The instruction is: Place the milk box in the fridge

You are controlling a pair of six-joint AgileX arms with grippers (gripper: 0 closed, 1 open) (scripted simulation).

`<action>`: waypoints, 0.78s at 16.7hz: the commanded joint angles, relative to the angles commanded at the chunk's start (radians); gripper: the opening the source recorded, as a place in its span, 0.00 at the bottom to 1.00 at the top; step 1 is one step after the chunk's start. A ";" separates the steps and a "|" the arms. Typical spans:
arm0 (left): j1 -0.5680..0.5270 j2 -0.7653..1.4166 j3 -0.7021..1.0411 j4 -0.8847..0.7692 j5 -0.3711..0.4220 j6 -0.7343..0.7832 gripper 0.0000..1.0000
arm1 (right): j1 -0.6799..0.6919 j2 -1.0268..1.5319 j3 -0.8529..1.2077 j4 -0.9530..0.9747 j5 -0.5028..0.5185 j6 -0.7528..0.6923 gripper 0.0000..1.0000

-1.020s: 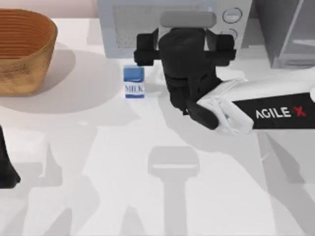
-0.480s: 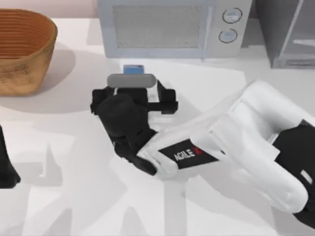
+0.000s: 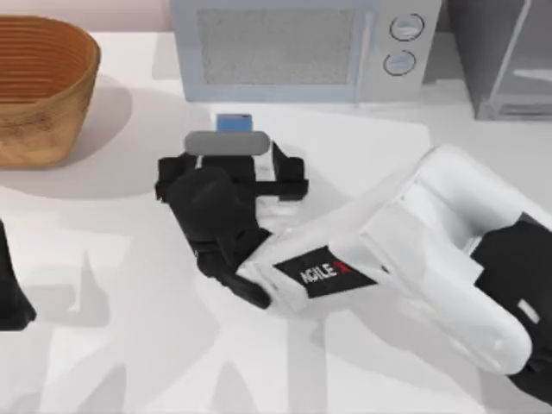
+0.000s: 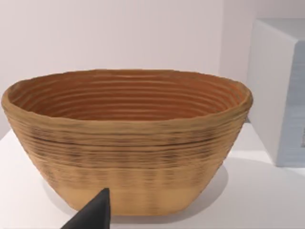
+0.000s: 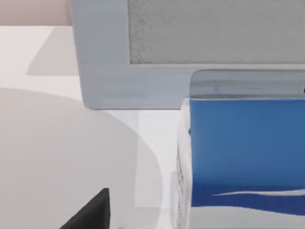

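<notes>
At the top view's far left edge the left arm's claw (image 3: 10, 297) sits parked by the wicker basket (image 3: 39, 86); whether it is spread I cannot tell. Toward the middle, the right claw (image 3: 231, 168) hangs over the milk box (image 3: 233, 122), which stands on the table (image 3: 129, 328) just in front of the microwave (image 3: 297, 52). Whether this claw pinches the carton I cannot tell. A loose or off-centre grip could tip the carton against the microwave. At the far right, the fridge (image 3: 504, 60) lies well apart, so a long carry could let it slip.
</notes>
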 joint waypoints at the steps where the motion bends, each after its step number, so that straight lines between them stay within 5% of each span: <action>1: 0.000 0.000 0.000 0.000 0.000 0.000 1.00 | -0.005 0.011 0.020 -0.005 -0.006 -0.003 1.00; 12: 0.000 0.000 0.000 0.000 0.000 0.000 1.00 | -0.066 0.119 0.206 -0.059 -0.063 -0.034 1.00; 13: 0.000 0.000 0.000 0.000 0.000 0.000 1.00 | -0.066 0.119 0.206 -0.059 -0.063 -0.034 0.92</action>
